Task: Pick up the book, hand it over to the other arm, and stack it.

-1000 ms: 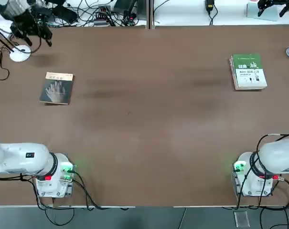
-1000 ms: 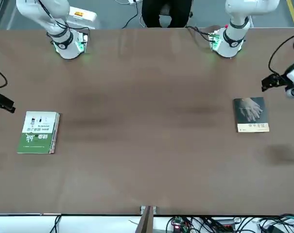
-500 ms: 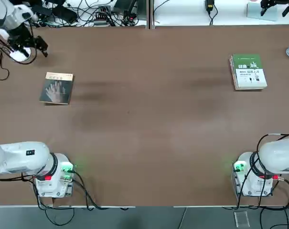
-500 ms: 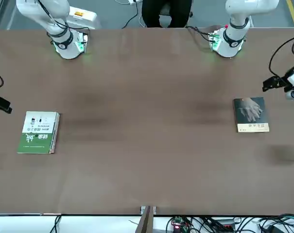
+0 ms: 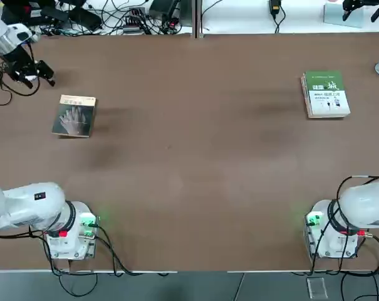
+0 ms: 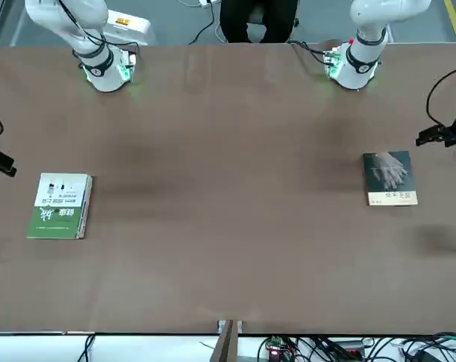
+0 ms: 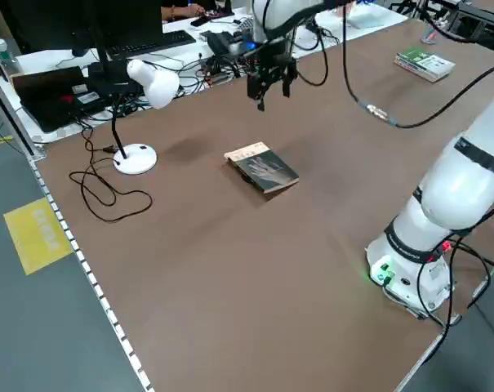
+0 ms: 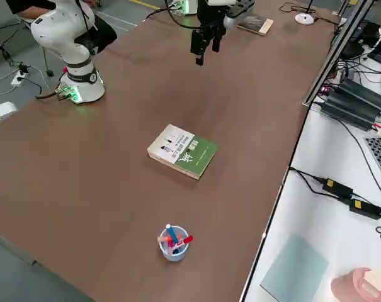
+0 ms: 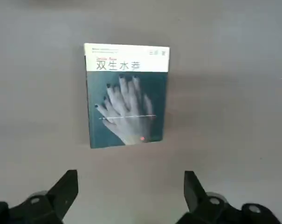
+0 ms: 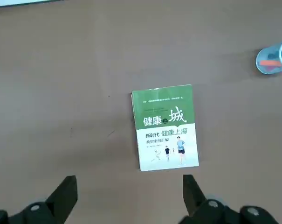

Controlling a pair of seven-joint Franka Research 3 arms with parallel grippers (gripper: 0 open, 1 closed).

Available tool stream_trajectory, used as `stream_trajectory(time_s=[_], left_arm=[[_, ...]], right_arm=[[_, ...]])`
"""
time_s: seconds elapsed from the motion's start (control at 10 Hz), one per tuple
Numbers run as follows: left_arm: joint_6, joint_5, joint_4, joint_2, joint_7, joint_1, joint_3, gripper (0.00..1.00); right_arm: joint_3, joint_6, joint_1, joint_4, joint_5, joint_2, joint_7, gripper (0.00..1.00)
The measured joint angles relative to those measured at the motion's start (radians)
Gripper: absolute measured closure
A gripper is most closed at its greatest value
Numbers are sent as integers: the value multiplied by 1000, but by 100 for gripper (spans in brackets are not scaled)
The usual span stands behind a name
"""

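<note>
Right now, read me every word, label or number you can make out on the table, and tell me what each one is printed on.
"双生水莽": tan strip at the top of the book.
"健康" and "城": green band of the green-and-white book.
"新时代 健康上海": white part of that same cover.
Small lines on both covers: too small to read.
Yellow floor marking: blurred, unreadable.
Pen cup: no text visible.

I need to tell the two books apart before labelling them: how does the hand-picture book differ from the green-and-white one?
The hand-picture book has a dark grey-green cover with a pale hand and a tan title strip; the green-and-white book is green above, white below. The hand-picture book looks thinner, the green-and-white book thicker. The hand-picture book lies on the robot's left side of the table, the green-and-white book on its right. Both lie flat, cover up, untouched.
</note>
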Motion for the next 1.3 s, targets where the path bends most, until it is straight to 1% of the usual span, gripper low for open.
stream_trajectory(time_s=[0.2,0.5,0.8,1.0,1.3], left_arm=[[29,0,0,32,41,14,0,0],[117,0,-1,80,161,31,1,0],[197,0,-3,157,342,98,2,0],[219,0,-3,203,400,125,2,0],[232,0,-3,250,428,127,0,0]], right_arm=[[1,0,0,0,0,0,0,0],[2,0,1,0,0,0,0,0],[3,0,1,0,0,0,0,0],[4,-1,4,-1,0,1,0,0],[6,0,5,-1,2,1,0,0]])
